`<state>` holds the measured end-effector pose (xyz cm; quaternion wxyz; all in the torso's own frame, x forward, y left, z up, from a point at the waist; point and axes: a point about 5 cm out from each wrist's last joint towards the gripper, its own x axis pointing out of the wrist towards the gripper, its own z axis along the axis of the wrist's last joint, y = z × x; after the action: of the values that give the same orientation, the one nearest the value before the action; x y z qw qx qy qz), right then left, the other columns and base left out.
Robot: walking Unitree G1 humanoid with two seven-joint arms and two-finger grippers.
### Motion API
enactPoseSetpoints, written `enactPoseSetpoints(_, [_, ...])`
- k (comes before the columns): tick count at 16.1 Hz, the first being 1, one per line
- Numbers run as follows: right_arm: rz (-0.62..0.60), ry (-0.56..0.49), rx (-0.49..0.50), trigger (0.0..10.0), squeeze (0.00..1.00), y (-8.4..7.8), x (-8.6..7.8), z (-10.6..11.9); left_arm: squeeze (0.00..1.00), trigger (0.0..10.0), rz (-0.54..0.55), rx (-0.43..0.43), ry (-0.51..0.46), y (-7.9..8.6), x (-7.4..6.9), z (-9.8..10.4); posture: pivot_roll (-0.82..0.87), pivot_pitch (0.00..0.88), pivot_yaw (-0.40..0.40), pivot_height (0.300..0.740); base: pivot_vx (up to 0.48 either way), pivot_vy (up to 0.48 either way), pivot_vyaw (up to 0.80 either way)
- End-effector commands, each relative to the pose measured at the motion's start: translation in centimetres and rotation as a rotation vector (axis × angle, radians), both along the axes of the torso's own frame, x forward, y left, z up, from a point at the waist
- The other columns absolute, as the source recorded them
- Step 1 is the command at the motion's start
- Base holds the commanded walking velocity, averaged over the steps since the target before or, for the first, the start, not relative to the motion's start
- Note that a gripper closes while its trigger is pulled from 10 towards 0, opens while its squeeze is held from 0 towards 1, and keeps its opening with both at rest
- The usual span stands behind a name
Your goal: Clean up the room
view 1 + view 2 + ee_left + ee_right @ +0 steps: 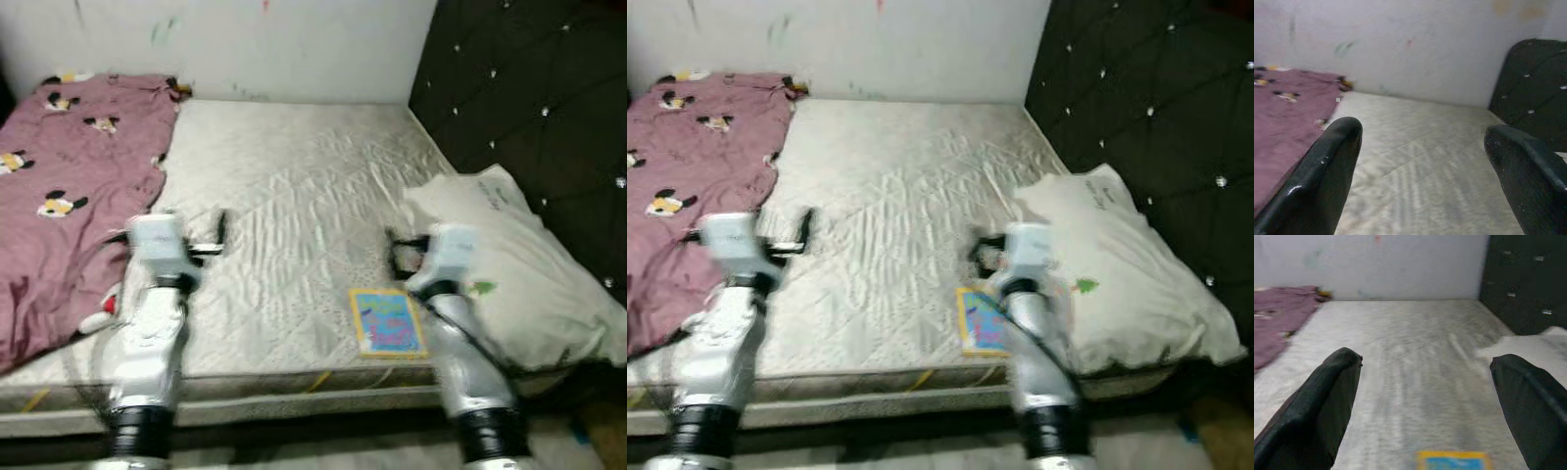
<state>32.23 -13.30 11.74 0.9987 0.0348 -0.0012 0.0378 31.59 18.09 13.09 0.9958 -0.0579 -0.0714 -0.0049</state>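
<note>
— White wall, black tufted headboard (529, 108), and a bare quilted cream mattress (294, 196). Where's the thing to tidy?

— That flat yellow-bordered blue book (388, 321) lies near the mattress's front edge, just beside the right pincer (400, 253) (fingers spread wide, holding nothing). Its cover lettering is too blurred to read.

— And the rest?

— Left pincer (217, 235) hovers spread too, beside a mauve cartoon-print blanket (69, 186). White pillow (519, 264) lies by the headboard.
</note>
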Motion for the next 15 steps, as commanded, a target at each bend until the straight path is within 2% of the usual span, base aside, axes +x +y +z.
enactPoseSetpoints(1, [-0.033,-0.016,-0.015,10.0,0.0,-1.25,0.14,0.44,0.0,10.0,-0.025,-0.008,-0.007,-0.89,0.2,0.24,-0.08,0.011,-0.024,0.74,0.0,0.48,0.0])
enactPoseSetpoints(12, [-0.03,-0.016,-0.025,10.0,0.0,-1.3,0.27,0.39,0.0,10.0,-0.035,-0.004,-0.013,-1.02,0.41,0.31,-0.08,0.0,-0.023,0.74,0.0,0.48,0.0])
enactPoseSetpoints(15, [-0.028,-0.015,-0.029,10.0,0.0,-1.3,0.3,0.37,0.0,10.0,-0.077,0.005,-0.046,-1.34,0.26,0.69,-0.08,0.0,-0.023,0.74,0.0,0.0,0.0])
